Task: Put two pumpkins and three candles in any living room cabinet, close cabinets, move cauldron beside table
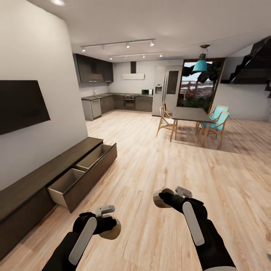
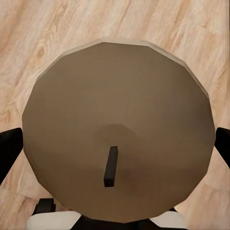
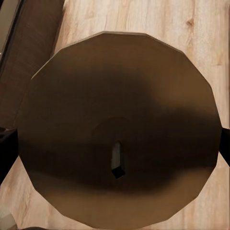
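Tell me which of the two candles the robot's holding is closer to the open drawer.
The left gripper's candle: it hangs just off the pulled-out drawer of the cabinet. The right gripper's candle is farther out over the floor.

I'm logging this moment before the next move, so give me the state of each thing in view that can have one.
Left gripper: shut on a candle.
Right gripper: shut on a second candle.
Cabinet: one wide drawer pulled open, both compartments look empty.
Television: screen dark.
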Motion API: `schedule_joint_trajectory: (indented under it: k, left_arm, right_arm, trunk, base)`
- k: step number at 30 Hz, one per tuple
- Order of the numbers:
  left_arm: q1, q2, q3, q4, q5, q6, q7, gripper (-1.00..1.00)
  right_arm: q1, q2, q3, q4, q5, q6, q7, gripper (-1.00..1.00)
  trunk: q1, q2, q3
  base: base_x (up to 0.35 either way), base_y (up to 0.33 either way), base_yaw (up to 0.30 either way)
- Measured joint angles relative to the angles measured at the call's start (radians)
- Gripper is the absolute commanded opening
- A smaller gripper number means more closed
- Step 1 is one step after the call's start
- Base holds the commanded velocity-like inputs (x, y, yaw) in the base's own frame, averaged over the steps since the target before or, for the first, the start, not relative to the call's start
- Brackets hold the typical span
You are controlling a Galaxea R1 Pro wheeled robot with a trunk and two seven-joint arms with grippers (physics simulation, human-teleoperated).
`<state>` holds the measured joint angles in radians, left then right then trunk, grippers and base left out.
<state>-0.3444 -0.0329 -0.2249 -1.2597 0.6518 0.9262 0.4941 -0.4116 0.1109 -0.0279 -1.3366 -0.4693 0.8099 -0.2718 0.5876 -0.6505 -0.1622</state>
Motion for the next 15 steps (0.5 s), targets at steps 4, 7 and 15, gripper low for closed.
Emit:
schedule_joint_trajectory:
  k: [4, 7, 15]
  left_arm:
    - [0.0, 0.0, 0.0, 0.0, 0.001, 0.0, 0.0, -1.0]
    - [0.0, 0.0, 0.0, 0.0, 0.0, 0.0, 0.0, -1.0]
    - [0.0, 0.0, 0.0, 0.0, 0.001, 0.0, 0.0, -1.0]
  right_arm:
    - [0.0, 0.0, 0.0, 0.0, -0.001, 0.0, 0.001, -1.0]
    - [0.0, -0.001, 0.0, 0.0, 0.0, 0.0, 0.003, -1.0]
    - [0.0, -0.001, 0.001, 0.0, -0.003, 0.001, 0.003, -1.0]
  trunk:
    - [0.0, 0.0, 0.006]
    - [0.0, 0.0, 0.01]
    - [0.0, 0.0, 0.022]
  base:
    - [0.0, 0.0, -0.157]
    - [0.0, 0.0, -0.157]
    - [0.0, 0.0, -0.157]
